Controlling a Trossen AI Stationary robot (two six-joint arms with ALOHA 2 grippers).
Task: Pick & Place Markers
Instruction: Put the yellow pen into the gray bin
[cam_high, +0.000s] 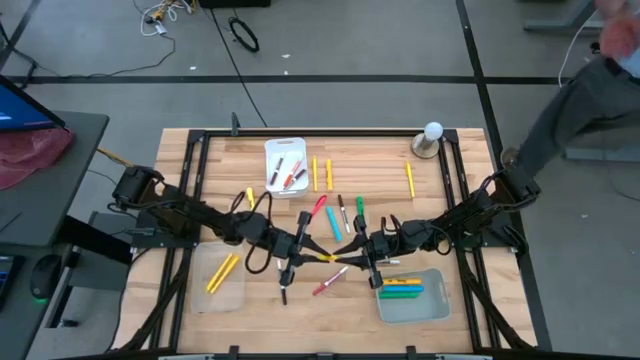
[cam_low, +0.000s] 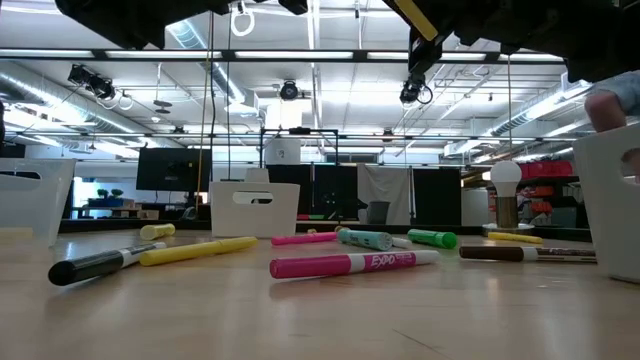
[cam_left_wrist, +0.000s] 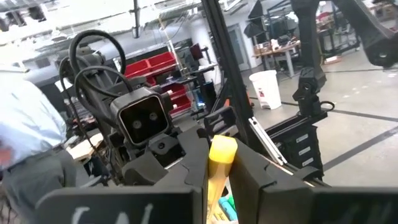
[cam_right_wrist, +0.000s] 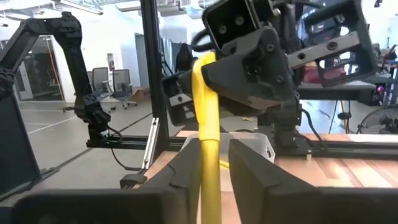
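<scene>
A yellow marker (cam_high: 328, 257) hangs above the table's middle between my two grippers, which face each other. My left gripper (cam_left_wrist: 222, 155) is shut on one end of it. My right gripper (cam_right_wrist: 213, 149) is open, with its fingers on either side of the marker's other end (cam_right_wrist: 209, 155). Several more markers lie loose on the wood, among them a pink one (cam_low: 350, 264), a yellow one (cam_low: 200, 249) and a black one (cam_low: 95, 265). My left gripper pinches the yellow marker near its end (cam_left_wrist: 222, 146) between its two fingers. It comes in level from the table's left, and the marker runs on along the fingers' line, lifted clear of the table. My right gripper stands around the marker's other end; a gap shows beside one finger (cam_right_wrist: 242, 165), and I cannot tell whether the other finger touches.
A white tray (cam_high: 270, 150) with red and dark markers stands at the far middle. A clear tray (cam_high: 210, 298) with yellow markers is near left, and another (cam_high: 435, 308) with green, blue and yellow markers is near right. A bulb on a stand (cam_high: 432, 138) is at the far right, and a person (cam_high: 580, 90) stands beyond it.
</scene>
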